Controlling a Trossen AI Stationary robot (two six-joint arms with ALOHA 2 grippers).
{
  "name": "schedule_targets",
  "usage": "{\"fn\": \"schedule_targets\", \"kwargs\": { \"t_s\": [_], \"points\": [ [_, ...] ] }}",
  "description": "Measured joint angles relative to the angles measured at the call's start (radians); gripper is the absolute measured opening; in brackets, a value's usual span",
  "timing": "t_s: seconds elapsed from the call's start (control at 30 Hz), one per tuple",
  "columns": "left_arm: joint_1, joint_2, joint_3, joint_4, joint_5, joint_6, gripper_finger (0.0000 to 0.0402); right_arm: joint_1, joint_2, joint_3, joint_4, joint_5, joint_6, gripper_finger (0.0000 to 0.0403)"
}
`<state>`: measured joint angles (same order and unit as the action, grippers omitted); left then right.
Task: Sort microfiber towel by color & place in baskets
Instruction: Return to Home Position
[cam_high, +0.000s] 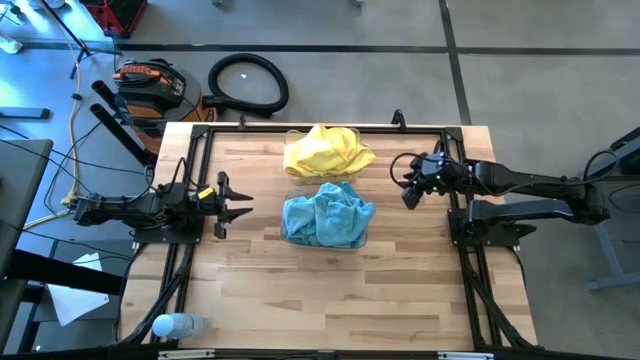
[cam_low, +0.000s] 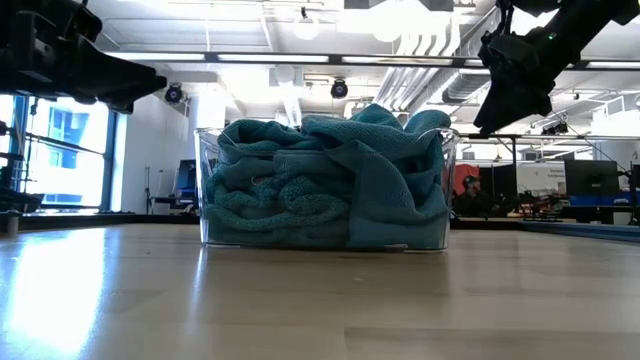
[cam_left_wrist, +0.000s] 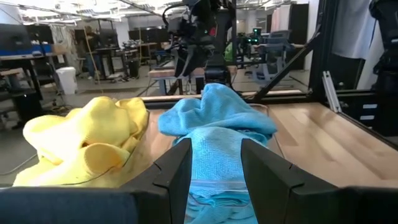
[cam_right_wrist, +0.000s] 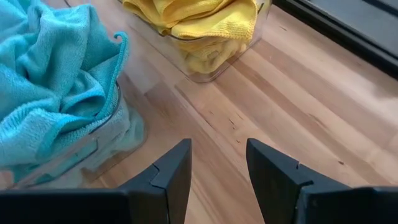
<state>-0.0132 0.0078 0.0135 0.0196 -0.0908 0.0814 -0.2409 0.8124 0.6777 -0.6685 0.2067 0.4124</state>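
high view: yellow towels (cam_high: 328, 152) fill the far basket (cam_right_wrist: 214, 70), blue towels (cam_high: 327, 215) the near basket (cam_low: 202, 200) just beside it on the table (cam_high: 330, 300); left gripper (cam_high: 240, 205) and right gripper (cam_high: 408, 185) sit off to either side, each with fingers apart, gripping nothing.

- left arm (cam_high: 120, 208) lying stretched out level, forearm pointing inward toward opposite side
- left gripper (cam_high: 238, 205) facing inward, its fingers (cam_left_wrist: 177, 171) standing apart, gripping nothing
- right arm (cam_high: 540, 185) lying folded, upper link doubling over lower one, wrist angling inward and down
- right gripper (cam_high: 408, 190) hanging raised, tilting downward, its fingers (cam_right_wrist: 174, 171) standing apart, gripping nothing
- two grippers facing each other, well apart
- low view: right gripper showing high at upper right, left arm showing as dark mass at upper left
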Motion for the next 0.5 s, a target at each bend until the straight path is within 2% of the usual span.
{"fn": "schedule_targets", "kwargs": {
  "t_s": [0.13, 0.23, 0.43, 0.5],
  "points": [
    [0.0, 0.0, 0.0, 0.0, 0.001, -0.002, 0.0126, 0.0, 0.0, 0.0, 0.0, 0.0, -0.049, 0.0149],
    [0.0, 0.0, 0.0, 0.0, 0.001, -0.001, 0.0111, 0.004, -0.001, -0.02, 0.05, -0.001, -0.051, 0.0138],
    [0.0, 0.0, 0.0, 0.0, 0.001, 0.008, 0.0021, 0.02, 0.0, -0.134, 0.19, -0.016, -0.1, 0.0077],
    [0.0, 0.0, 0.0, 0.0, 0.001, 0.008, 0.0007, 0.02, -0.001, -0.164, 0.213, -0.038, -0.103, 0.0051]
  ]
}}
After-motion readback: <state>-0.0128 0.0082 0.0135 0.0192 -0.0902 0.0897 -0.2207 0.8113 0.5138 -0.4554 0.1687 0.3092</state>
